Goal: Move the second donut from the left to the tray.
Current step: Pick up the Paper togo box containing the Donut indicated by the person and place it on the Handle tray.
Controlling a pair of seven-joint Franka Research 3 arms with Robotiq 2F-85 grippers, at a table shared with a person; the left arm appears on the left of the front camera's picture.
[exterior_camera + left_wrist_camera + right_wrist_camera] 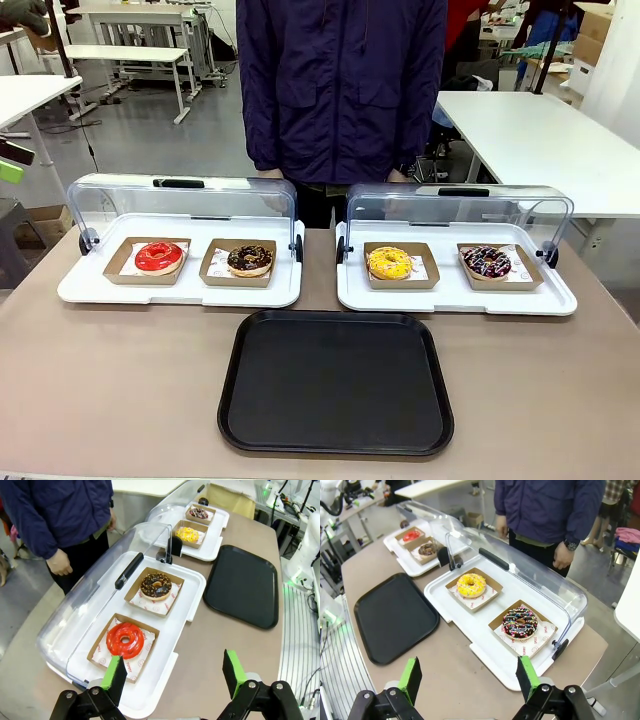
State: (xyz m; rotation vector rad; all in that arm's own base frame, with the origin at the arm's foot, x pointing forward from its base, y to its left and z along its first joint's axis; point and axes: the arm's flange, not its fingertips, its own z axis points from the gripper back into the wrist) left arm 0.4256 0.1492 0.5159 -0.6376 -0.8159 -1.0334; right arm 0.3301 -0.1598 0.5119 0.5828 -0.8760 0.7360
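The second donut from the left (249,259) (155,586) (427,549) is a chocolate-glazed ring with pale crumbs in a brown cardboard holder. It sits on the left white tray, to the right of a red donut (158,257). The black tray (336,382) (243,585) (394,615) lies bare in the middle of the table, nearer the robot. High over the table's left end, my left gripper (172,674) is open with nothing between its fingers. My right gripper (469,678) hangs open over the right end, also holding nothing.
Two white trays (180,290) (456,300) stand with clear domed lids swung back. The right one holds a yellow donut (388,263) and a sprinkled dark donut (487,263). A person in a dark jacket (340,90) stands at the far edge.
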